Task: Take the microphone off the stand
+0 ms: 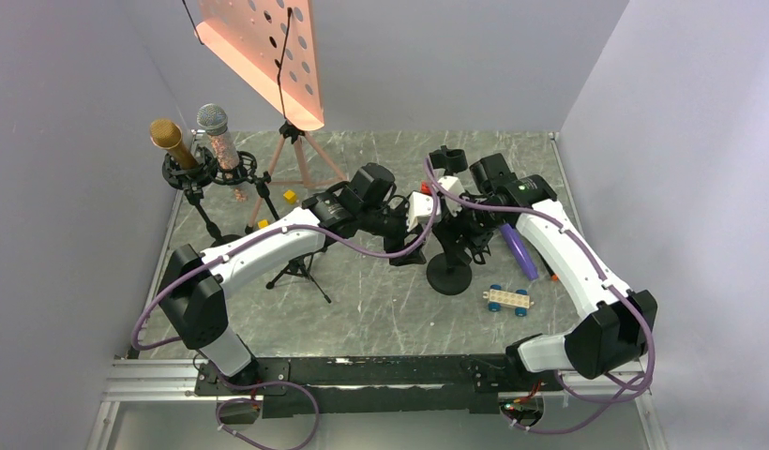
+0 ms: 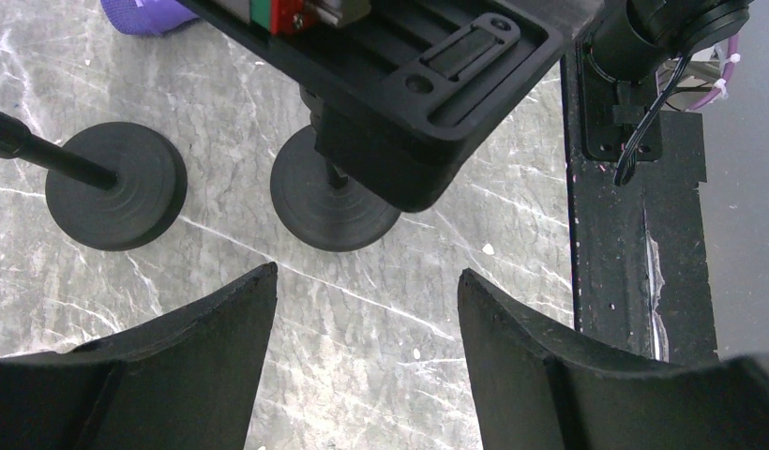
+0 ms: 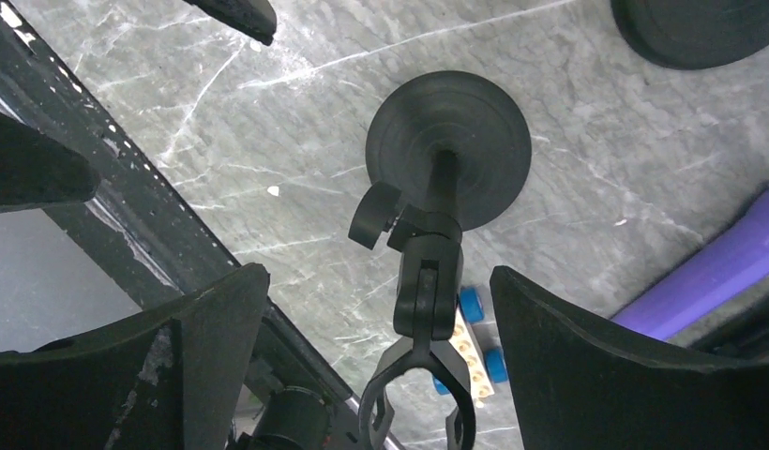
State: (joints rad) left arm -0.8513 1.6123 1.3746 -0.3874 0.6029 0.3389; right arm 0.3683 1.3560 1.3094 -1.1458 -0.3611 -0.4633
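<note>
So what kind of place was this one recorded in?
Probably a lab robot test cell: plain grey walls box in a marble-patterned table, two arms bolted to a metal rail, with props like microphones and a toy block car.

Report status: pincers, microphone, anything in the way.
Left pincer open, right pincer open, both empty. Purple cylindrical microphone lies on grey marble table, off black round-base stand. No obstruction seen.

The whole table was taken in from high above its near edge, at a distance. Both wrist views were aimed steeply down at close range. The stand base was framed beyond the left jaws. It was also seen past the right jaws and from overhead.
</note>
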